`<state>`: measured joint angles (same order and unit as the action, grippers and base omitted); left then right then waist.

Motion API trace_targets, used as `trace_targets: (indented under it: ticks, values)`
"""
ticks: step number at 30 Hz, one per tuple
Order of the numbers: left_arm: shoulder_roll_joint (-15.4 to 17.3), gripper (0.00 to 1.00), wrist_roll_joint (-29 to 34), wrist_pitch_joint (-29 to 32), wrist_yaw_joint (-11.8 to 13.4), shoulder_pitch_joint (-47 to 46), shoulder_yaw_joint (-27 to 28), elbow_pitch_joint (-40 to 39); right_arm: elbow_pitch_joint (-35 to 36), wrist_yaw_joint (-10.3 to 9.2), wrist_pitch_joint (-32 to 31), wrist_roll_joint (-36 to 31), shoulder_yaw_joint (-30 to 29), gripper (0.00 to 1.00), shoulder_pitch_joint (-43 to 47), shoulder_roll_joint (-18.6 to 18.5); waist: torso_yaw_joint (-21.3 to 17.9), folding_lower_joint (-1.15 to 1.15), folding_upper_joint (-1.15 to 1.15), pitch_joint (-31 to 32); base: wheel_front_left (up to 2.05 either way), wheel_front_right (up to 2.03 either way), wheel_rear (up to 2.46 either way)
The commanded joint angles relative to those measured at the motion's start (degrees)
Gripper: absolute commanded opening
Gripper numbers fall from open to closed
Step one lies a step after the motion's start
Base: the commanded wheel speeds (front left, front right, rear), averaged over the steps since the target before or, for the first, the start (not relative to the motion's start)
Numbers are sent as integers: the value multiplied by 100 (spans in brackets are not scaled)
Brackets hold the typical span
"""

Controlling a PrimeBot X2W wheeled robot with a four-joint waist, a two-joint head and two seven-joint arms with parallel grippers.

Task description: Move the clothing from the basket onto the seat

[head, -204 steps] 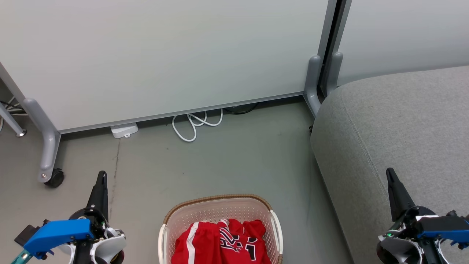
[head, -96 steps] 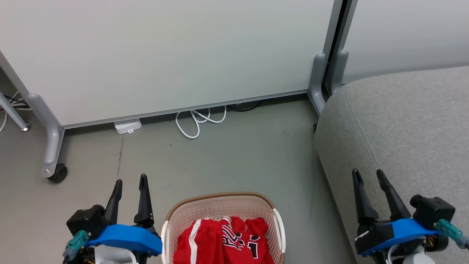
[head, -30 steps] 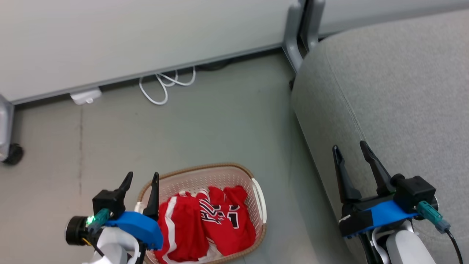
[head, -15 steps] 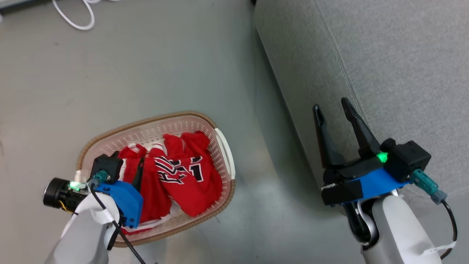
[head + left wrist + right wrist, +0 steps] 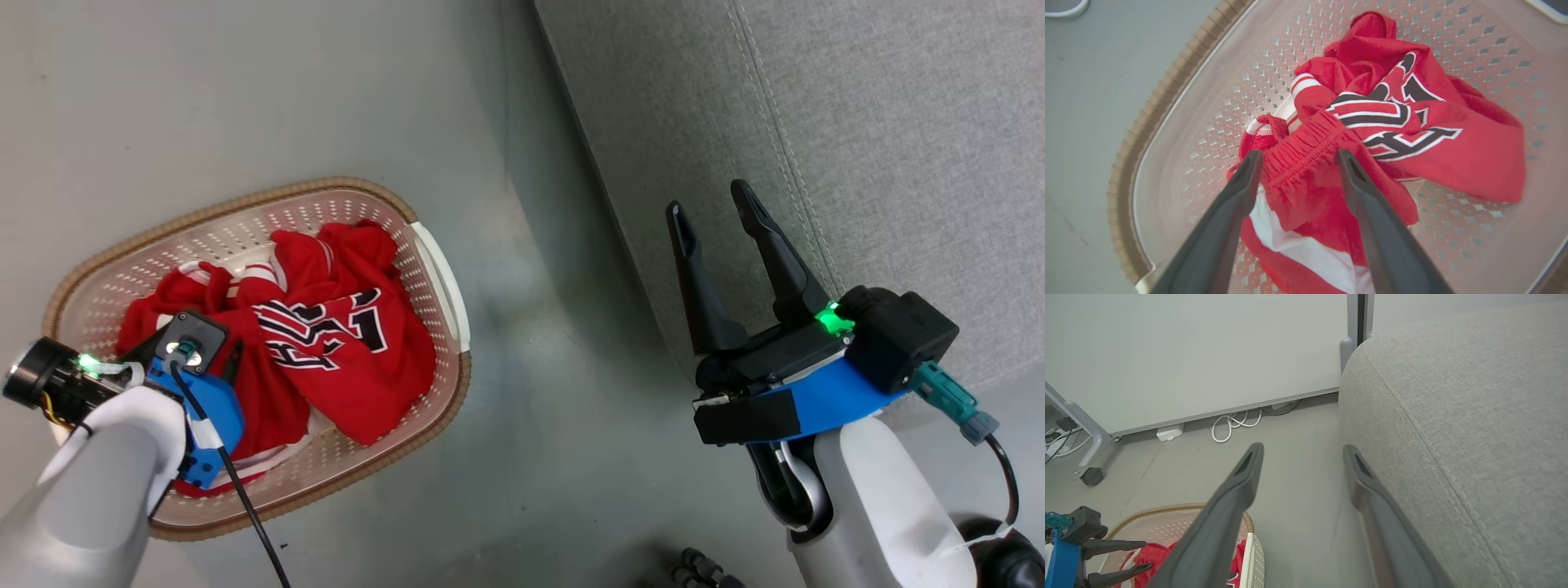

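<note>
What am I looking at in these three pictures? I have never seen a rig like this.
This is a two-armed wheeled robot. The head picture looks down from its head; the other two look along each arm's two dark fingers. On the floor stands a basket holding red clothes, beside a grey sofa cushion. The left end effector is open, straddling a bunched red garment in the basket, gripping nothing yet. The right end effector is open and empty, near the cushion's edge.
</note>
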<state>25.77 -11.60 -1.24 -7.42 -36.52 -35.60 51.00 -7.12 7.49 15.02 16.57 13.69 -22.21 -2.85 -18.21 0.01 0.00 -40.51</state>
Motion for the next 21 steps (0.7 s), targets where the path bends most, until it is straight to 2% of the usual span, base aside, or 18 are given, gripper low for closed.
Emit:
trace_targets:
  ticks: [1,9,17,18,19,21]
  values:
    - [146,100,-27,46,-6,-192,-173,6,46,1,22,42,36,100,-127,-5,-123,-1,0,-151,0,0,0]
    - [696,100,-265,391,-7,-655,-1192,-100,92,1,23,187,159,100,-212,-5,-249,-1,0,-423,0,0,0]
    - [983,100,-886,751,-7,-913,-1937,-229,116,1,22,281,257,100,-284,-6,-312,-1,0,-600,0,0,0]
    - [1001,87,-971,791,-7,-937,-1995,-229,115,1,23,296,261,100,-299,-5,-316,-1,0,-611,0,0,0]
    - [1012,48,-1044,829,-7,-958,-2046,-229,111,1,23,307,261,100,-316,-5,-319,-1,0,-618,0,0,0]
    - [1020,0,-1161,864,-7,-996,-2152,-243,93,1,23,312,243,100,-343,-5,-321,-1,0,-623,0,0,0]
